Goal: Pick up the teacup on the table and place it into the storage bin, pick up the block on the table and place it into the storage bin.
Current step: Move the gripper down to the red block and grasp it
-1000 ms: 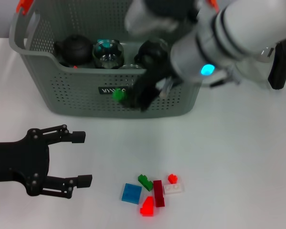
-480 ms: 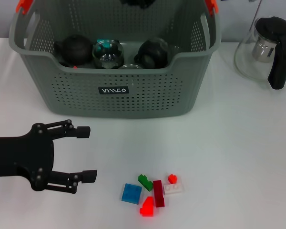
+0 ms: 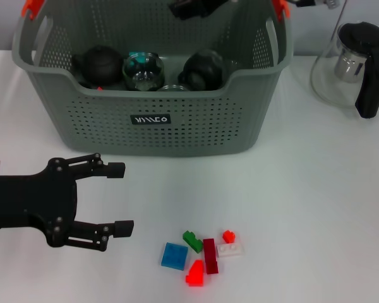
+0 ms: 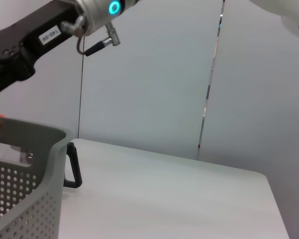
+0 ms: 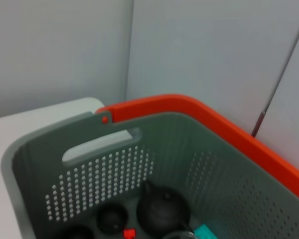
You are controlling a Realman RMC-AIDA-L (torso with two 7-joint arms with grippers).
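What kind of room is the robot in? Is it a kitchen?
Probably not a kitchen; it looks like a test room. There is a plain white table, bare grey walls, a storage bin of teapots, toy blocks and a glass jug.

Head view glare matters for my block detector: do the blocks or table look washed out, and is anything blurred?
Head view: the white table is bright and even, with faint shadows; the blocks stay saturated, the red one almost glowing. The right gripper, cropped above the storage bin, looks soft. The left gripper is crisp.
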